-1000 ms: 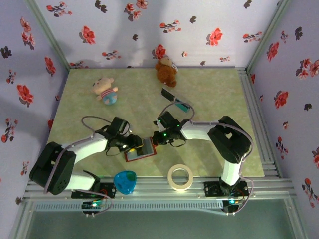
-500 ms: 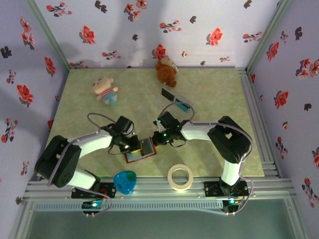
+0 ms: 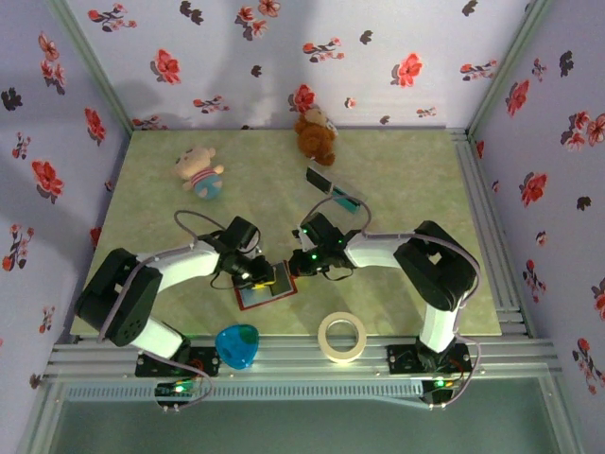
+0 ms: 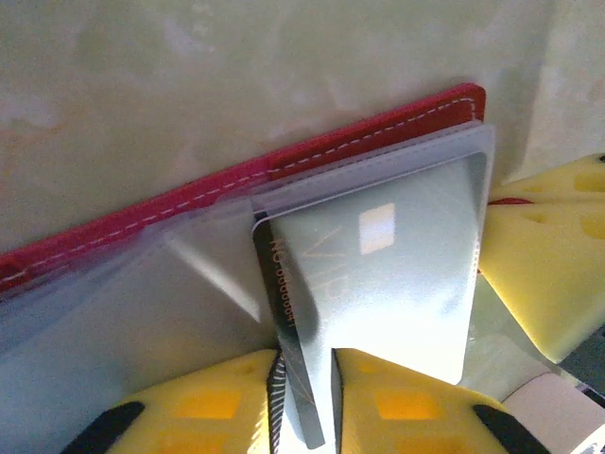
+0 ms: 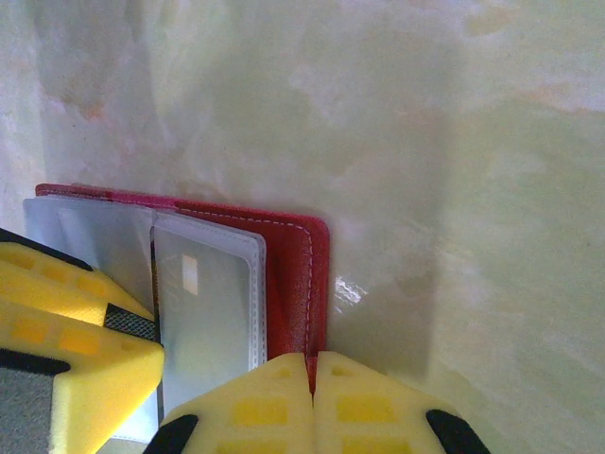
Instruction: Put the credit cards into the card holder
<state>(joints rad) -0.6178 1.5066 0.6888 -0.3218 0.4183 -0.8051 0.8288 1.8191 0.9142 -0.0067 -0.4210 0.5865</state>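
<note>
The card holder (image 3: 267, 298) lies open near the table's front, with a red border (image 4: 359, 142) and clear sleeves. A dark credit card (image 4: 378, 265) sits partly inside one sleeve (image 5: 203, 312). Its near end lies in the gap of my left gripper (image 4: 304, 407), whose jaws stand a little apart, wider than the card is thick. My right gripper (image 5: 314, 397) is shut on the holder's red edge (image 5: 293, 274), pinning it from the right. In the top view the two grippers, left (image 3: 263, 274) and right (image 3: 295, 265), meet over the holder. Two more credit cards, one dark (image 3: 319, 178) and one teal (image 3: 348, 201), lie farther back.
A blue heart-shaped object (image 3: 237, 345) and a roll of tape (image 3: 342, 337) sit at the front edge. A small doll (image 3: 201, 172) and a brown teddy (image 3: 316, 134) lie at the back. Flowered walls close in three sides.
My left gripper has moved right, over the open card holder, with the card going along. Its jaws closed and then parted a little. The right arm has stayed put.
</note>
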